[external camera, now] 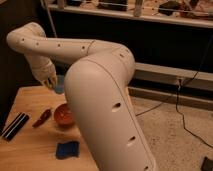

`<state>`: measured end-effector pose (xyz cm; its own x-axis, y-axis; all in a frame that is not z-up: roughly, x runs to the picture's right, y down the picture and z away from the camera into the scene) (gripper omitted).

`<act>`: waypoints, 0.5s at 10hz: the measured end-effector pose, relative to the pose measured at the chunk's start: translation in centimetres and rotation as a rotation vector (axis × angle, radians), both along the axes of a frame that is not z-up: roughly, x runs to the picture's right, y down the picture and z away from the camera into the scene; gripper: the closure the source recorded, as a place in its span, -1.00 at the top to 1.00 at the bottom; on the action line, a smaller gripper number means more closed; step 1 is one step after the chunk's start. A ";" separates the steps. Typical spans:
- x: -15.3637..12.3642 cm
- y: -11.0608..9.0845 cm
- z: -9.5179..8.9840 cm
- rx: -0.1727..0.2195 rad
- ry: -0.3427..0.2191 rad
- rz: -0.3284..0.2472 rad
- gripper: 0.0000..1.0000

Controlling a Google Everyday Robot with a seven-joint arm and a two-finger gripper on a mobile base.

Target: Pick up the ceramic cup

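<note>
In the camera view, the robot's white arm (95, 75) is filling most of the scene, bending from the lower right up and over to the left. The gripper (49, 80) is hanging at the arm's far end, above the back part of the wooden tabletop (30, 150). Whether its jaws are spread or pressed together cannot be told from here. The ceramic cup (59, 85), light blue, is showing right beside the gripper, partly hidden by the arm; whether it is being held or resting on the tabletop cannot be told. Nearer the camera, a red-orange bowl (63, 115) is sitting on the tabletop, with a small red object (42, 118) to its left and a black bar-shaped object (14, 125) further left. A blue sponge (67, 149) is lying in front of the bowl.
</note>
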<state>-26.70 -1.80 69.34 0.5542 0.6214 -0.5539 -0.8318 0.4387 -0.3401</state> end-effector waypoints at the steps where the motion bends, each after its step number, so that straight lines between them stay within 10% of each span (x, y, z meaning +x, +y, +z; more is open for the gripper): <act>1: -0.1 0.2 -0.4 -0.003 0.009 0.017 -1.00; 5: 0.2 0.5 -0.4 -0.007 0.036 0.090 -1.00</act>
<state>-26.53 -1.29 68.96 0.4756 0.6640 -0.5770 -0.8796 0.3594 -0.3116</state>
